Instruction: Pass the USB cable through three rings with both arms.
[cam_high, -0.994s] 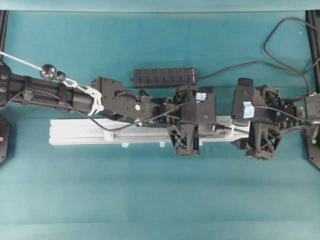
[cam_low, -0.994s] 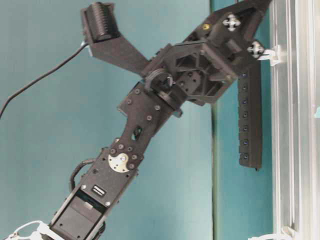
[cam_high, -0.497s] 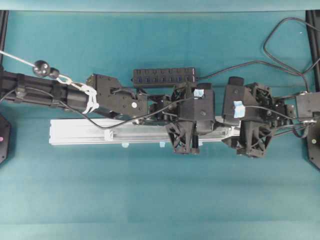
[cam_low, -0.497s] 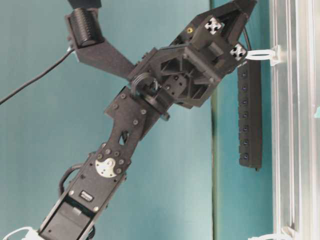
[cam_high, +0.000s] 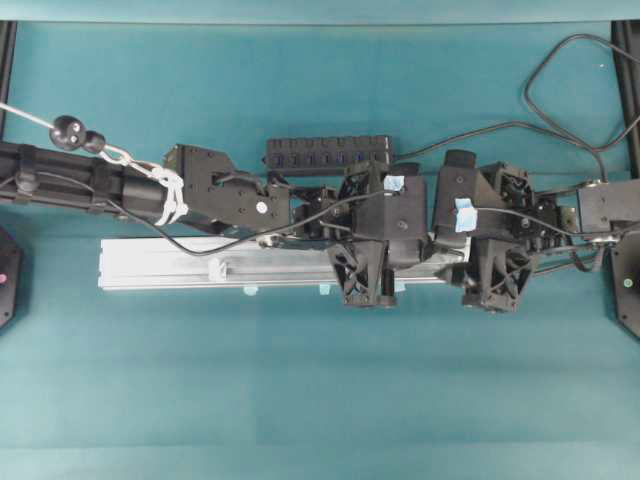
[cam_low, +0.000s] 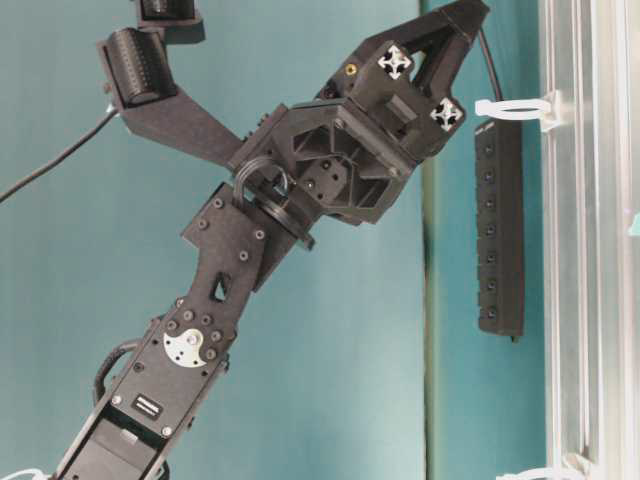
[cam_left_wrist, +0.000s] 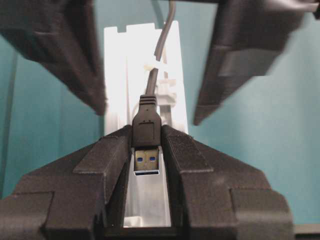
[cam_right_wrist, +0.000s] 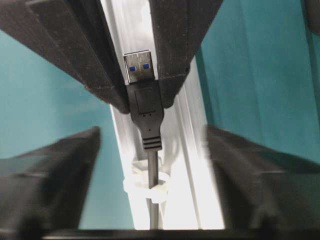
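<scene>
1. Overhead exterior: my two arms meet nose to nose over the right part of the silver rail on the teal table. Left pincer and right pincer are packed together there; the jaws are hidden under the wrist housings. Black multi-port hub lies just behind the rail. One ring stands on the rail well left of the pincers.
2. Table-level exterior: my arm reaches up toward the rail edge, its tip near a white ring standing out from the rail, apart from it. The hub sits beside that ring.
3. Left wrist: my left pincer is pinching the USB cable by its black plug body, silver tip pointing back at the camera. The cord runs away along the rail through a ring. My right pincer's fingers stand spread on either side, clear of the cord.
4. Right wrist: same from the other side: plug clamped in the left pincer, cord threaded through the ring, my right fingers wide apart, touching nothing.
</scene>
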